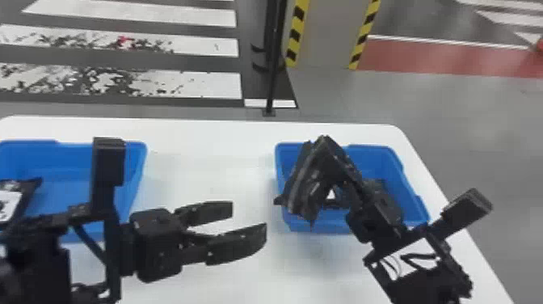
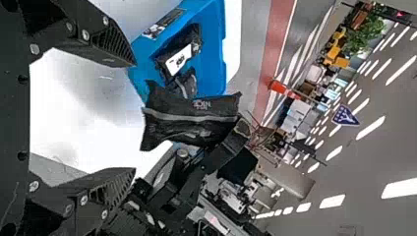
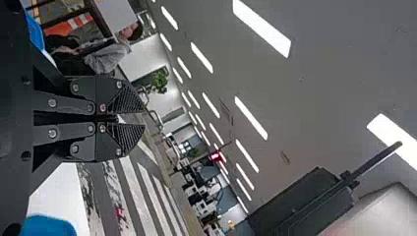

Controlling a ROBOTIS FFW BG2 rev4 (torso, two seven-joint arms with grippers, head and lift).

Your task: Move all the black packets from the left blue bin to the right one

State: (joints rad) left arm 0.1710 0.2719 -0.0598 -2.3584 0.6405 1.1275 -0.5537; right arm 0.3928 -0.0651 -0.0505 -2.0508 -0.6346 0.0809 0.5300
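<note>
Black and limp, the packet (image 1: 301,182) hangs from the robot's right gripper (image 3: 143,118), whose fingers are pressed together and seem to pinch it by its upper end. In the head view it overlaps the near-left part of the right bin (image 1: 375,159), one corner poking past the left wall. That corner looks like the weak point: let go here, the packet could catch on the rim and slide onto the table (image 1: 210,161). A grip so close to the end could also slip early if the arm swings. Moving farther over the middle before opening seems safer, though a low pass might drag the soft film against the packets inside, such as the labelled one (image 2: 178,61).

The left gripper (image 1: 247,220) waits spread and unladen over the table between the bins; should both arms work inward, they might knock. Another packet (image 1: 12,202) lies in the left bin (image 1: 68,157), so the job is unfinished.
</note>
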